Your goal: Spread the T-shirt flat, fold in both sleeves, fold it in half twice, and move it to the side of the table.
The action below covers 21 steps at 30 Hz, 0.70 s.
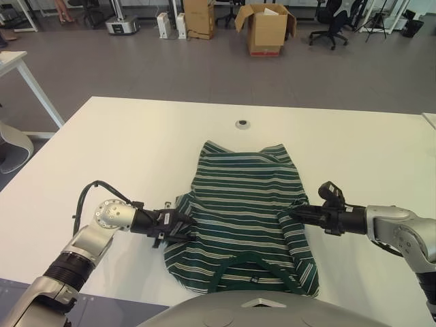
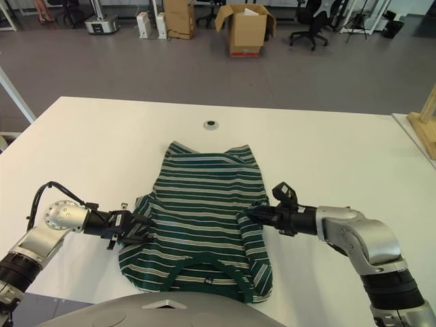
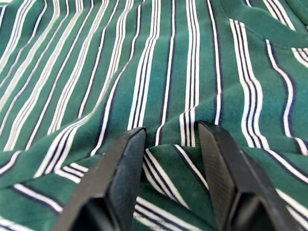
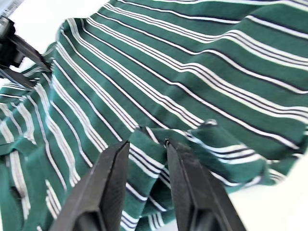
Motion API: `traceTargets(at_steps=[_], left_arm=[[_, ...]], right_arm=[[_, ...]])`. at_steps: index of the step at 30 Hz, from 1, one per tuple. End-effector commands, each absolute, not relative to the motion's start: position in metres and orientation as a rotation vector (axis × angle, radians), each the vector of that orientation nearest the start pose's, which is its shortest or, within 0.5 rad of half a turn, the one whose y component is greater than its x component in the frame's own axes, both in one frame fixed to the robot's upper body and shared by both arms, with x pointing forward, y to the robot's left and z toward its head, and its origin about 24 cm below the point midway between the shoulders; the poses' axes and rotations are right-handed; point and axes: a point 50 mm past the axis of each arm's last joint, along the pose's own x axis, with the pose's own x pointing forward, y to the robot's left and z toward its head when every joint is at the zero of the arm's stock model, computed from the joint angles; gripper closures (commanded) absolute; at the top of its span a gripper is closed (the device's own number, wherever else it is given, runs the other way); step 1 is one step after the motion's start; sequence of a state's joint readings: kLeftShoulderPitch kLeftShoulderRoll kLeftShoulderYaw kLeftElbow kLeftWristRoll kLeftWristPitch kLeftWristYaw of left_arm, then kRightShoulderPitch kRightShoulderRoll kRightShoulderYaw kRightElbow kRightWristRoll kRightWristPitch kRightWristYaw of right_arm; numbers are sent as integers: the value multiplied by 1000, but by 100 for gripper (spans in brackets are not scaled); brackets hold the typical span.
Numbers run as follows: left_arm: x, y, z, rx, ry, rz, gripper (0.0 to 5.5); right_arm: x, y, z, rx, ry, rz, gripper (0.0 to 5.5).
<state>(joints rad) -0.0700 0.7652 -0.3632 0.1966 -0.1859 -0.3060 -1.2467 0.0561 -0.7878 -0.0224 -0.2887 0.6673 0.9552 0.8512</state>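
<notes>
The right sleeve of the T-shirt point(image 1: 245, 204) is being gripped to be drawn outward.

The T-shirt lies spread in the middle of the white desk point(image 1: 136, 136), its collar toward the robot. The left gripper point(image 1: 185, 225) is at the left sleeve point(image 1: 181, 206) and the right gripper point(image 1: 289, 213) at the right sleeve point(image 1: 294, 203). On each, the jaws stand narrow, with a ridge of striped cloth between them. I judge that they are so low and near the edges in order to draw the right sleeve out from the body without disturbing the rest; the halving is not yet begun.
</notes>
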Motion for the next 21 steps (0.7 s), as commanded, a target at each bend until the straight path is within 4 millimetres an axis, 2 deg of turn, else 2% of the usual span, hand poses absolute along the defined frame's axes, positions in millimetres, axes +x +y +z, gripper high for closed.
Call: traceTargets(at_steps=[1, 7, 11, 14, 17, 19, 21], left_arm=[[188, 210, 0, 514, 516, -1534, 351], [183, 211, 2, 520, 516, -1544, 351], [181, 212, 1, 513, 523, -1541, 351], [172, 213, -1, 479, 557, -1545, 351], [158, 209, -3, 439, 572, -1540, 351], [151, 206, -5, 418, 577, -1529, 351], [147, 204, -7, 408, 578, -1524, 351]], right_arm=[[192, -223, 60, 174, 851, 886, 429], [193, -223, 56, 171, 855, 870, 546], [190, -228, 55, 178, 861, 860, 546], [185, -250, 71, 236, 874, 902, 546], [169, -286, 90, 283, 982, 950, 546], [155, -301, 88, 287, 1080, 953, 546], [141, -307, 78, 286, 1158, 953, 546]])
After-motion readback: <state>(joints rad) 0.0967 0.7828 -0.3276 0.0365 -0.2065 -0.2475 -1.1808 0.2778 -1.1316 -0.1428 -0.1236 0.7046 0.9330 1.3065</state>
